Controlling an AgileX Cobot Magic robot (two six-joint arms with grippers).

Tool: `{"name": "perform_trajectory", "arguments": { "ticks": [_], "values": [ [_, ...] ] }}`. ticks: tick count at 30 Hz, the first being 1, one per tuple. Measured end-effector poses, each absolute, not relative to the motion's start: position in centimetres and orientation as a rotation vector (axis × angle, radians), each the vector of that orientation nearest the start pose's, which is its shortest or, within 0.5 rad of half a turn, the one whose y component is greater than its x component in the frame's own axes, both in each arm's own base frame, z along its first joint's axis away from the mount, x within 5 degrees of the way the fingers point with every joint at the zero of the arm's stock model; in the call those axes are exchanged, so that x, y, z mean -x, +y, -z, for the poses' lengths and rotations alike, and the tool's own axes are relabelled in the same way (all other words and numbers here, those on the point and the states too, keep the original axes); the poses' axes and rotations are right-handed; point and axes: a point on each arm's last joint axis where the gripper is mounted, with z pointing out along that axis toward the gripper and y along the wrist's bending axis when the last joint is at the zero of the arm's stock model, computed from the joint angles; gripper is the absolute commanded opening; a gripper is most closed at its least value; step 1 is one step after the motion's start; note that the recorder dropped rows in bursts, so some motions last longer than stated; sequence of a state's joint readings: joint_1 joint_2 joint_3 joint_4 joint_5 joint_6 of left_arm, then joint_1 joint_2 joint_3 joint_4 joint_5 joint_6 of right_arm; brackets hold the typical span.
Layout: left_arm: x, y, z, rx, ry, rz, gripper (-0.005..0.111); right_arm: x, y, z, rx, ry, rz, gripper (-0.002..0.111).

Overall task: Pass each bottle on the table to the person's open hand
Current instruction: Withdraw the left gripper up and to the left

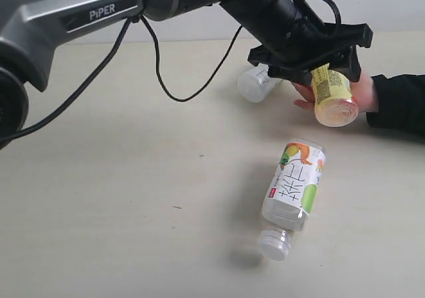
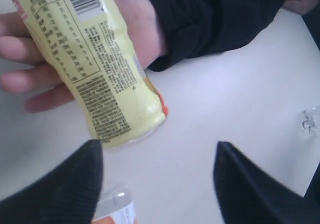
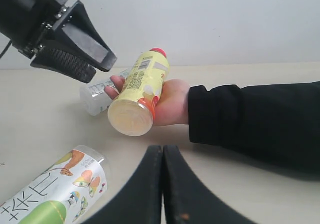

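Left wrist view: the left gripper (image 2: 157, 149) is seen released, its fingers spread wide with nothing between them. The yellow bottle (image 2: 95, 69) lies just beyond the tips, and no contact can be made out. The exterior view agrees: the gripper hangs over the bottle with its jaws apart. The bottle is carried in the person's hand (image 3: 172, 102), fingers under it, red cap toward the wall and base toward the right wrist camera. The right gripper (image 3: 163, 151) is clenched on nothing, fingers pressed together, well apart from the handover.

Progress, as judged: handover of the yellow bottle is taken as done or all but done. Two more are seen on the bench (image 1: 133, 198) in the exterior view:
- A clear bottle (image 1: 254, 84) lies on its side just behind the hand, partly hidden by the gripper, its label not readable.
- A wider bottle (image 1: 294, 185) with a white, green and orange label lies on its side nearer the exterior camera, white cap toward the front.

Both are left to be handed over. Part of a fourth bottle, a clear one, is seen at the right edge of the left wrist view; whether it is delivered cannot be told.

Surface: the bench is pale beige, flat and matte, with a few dark specks. Room: a plain white wall (image 3: 225, 19) stands behind it. A black cable (image 1: 159, 66) hangs slack from the left arm. A black sleeve (image 3: 260, 119) comes in from the right.
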State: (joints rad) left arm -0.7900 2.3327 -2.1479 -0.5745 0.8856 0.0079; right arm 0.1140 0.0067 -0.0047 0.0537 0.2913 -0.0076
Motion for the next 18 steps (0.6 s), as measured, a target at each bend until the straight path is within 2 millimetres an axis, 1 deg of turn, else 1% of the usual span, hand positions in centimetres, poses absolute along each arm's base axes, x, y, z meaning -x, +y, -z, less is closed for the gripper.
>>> {"name": "perform_trajectory", "arguments": {
  "ticks": [3, 6, 10, 13, 18],
  "values": [
    [-33.9, -39.6, -24.2, -0.801, 2.539, 0.959, 0.002, -5.4, 0.8, -18.8, 0.073, 1.777, -0.128, 0.0],
    [-33.5, -39.2, -25.0, -0.873, 2.537, 0.93, 0.001, -5.4, 0.8, -18.8, 0.073, 1.777, -0.128, 0.0],
    [-33.1, -38.9, -25.4, -0.922, 2.548, 0.911, 0.0, -5.4, 0.8, -18.8, 0.073, 1.777, -0.128, 0.0],
    [-32.9, -38.6, -25.7, -0.954, 2.525, 0.898, 0.0, -5.4, 0.8, -18.8, 0.073, 1.777, -0.128, 0.0],
    [-31.7, -37.0, -25.7, -0.977, 2.465, 0.852, 0.0, -5.4, 0.8, -18.8, 0.073, 1.777, -0.128, 0.0]
  ]
}}
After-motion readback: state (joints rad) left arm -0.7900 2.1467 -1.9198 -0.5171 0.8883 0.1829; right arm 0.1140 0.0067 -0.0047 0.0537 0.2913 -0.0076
